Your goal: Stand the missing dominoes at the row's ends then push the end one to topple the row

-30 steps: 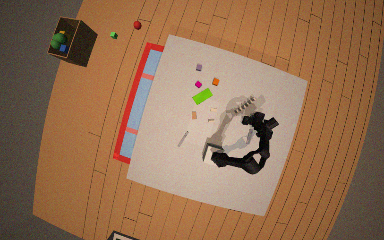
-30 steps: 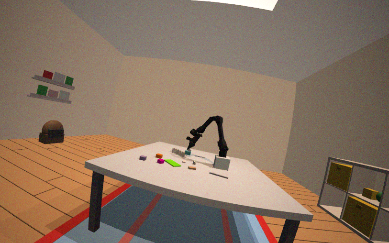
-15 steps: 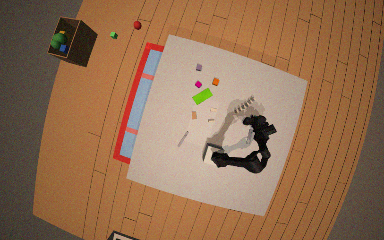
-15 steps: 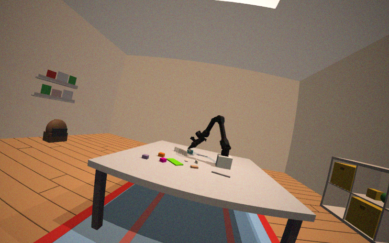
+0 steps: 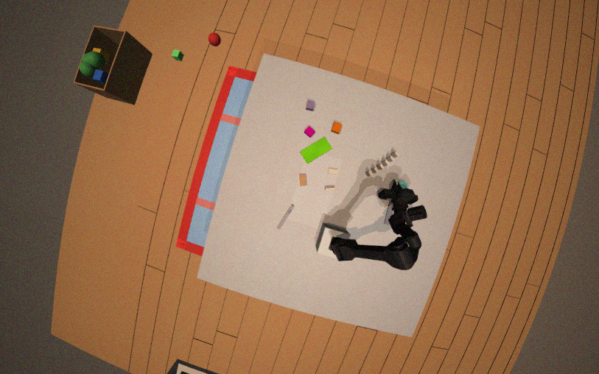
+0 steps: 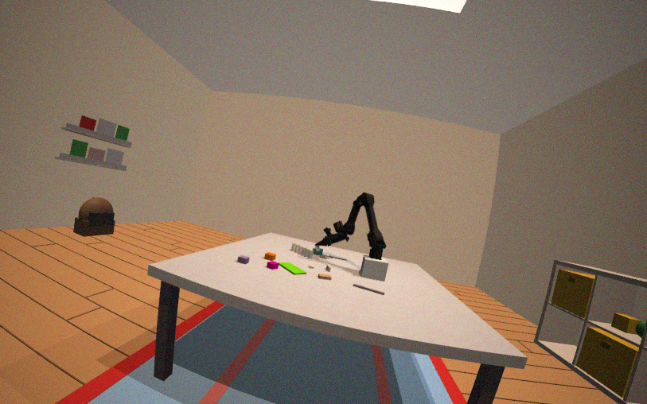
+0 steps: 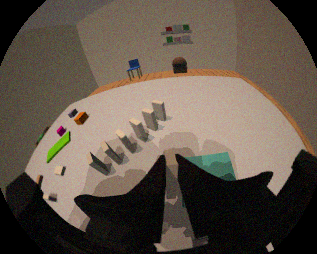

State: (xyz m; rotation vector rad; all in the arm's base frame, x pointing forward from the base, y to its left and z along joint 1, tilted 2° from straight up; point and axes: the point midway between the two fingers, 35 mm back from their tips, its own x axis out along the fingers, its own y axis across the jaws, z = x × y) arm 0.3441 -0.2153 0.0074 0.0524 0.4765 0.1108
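Several cream dominoes stand upright in a slanting row [image 5: 382,162] [image 6: 301,250] [image 7: 138,130]. The space between the fingertips of my gripper [image 5: 396,182] [image 6: 317,245] [image 7: 169,158] is partly hidden by the fingers, and I cannot tell whether it holds a domino, or whether anything there touches the table. The gripper is off one side of the row, apart from it, close beside the teal block [image 5: 403,184] [image 6: 317,251] [image 7: 216,162]. Two loose cream pieces [image 5: 333,171] [image 5: 329,187] [image 7: 60,170] [image 7: 51,197] are on the table away from the row.
A lime green slab [image 5: 315,149] [image 6: 292,268] [image 7: 58,147] lies beyond the loose pieces, near orange [image 5: 336,126], magenta [image 5: 309,131] and purple [image 5: 309,104] blocks. A tan block [image 5: 302,180] [image 6: 324,276] and a grey rod [image 5: 286,216] [image 6: 368,289] lie near the arm's base.
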